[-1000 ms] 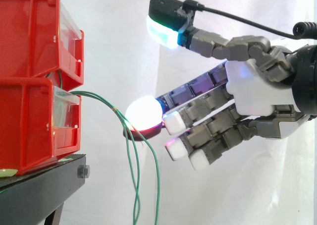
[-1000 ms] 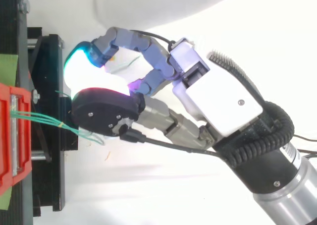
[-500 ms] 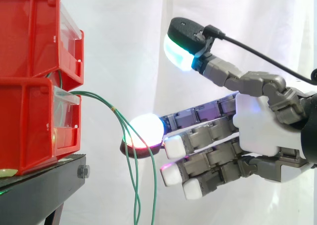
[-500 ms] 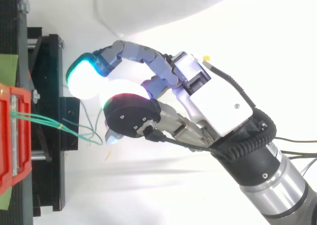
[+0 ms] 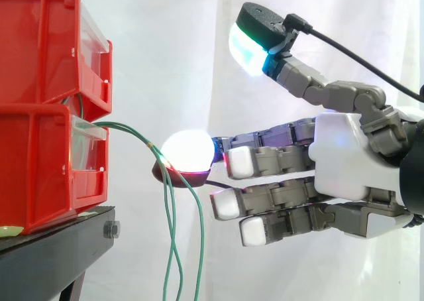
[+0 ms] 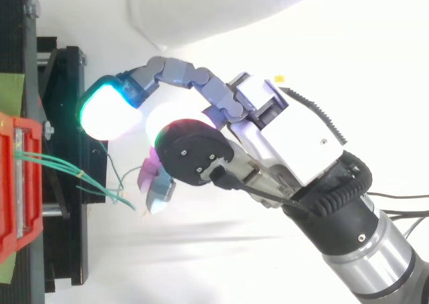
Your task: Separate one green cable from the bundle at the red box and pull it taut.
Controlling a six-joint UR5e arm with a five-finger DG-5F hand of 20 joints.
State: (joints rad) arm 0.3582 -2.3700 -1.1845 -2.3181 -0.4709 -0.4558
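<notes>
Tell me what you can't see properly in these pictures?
- Lower ends of the cables: side view, cut off by the bottom edge.
- Where the cables start: side view, hidden inside the red bin.
- Whether the hand touches a cable: side view, its pad's glow washes out the spot.

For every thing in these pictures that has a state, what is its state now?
hand: open, fingers straight, thumb raised, one fingertip at the cables, nothing pinched.
green cables: slack, bundled, hanging down from the lower bin's front.
lower red bin: upright on the black stand.
upper red bin: upright, stacked on the lower one.
</notes>
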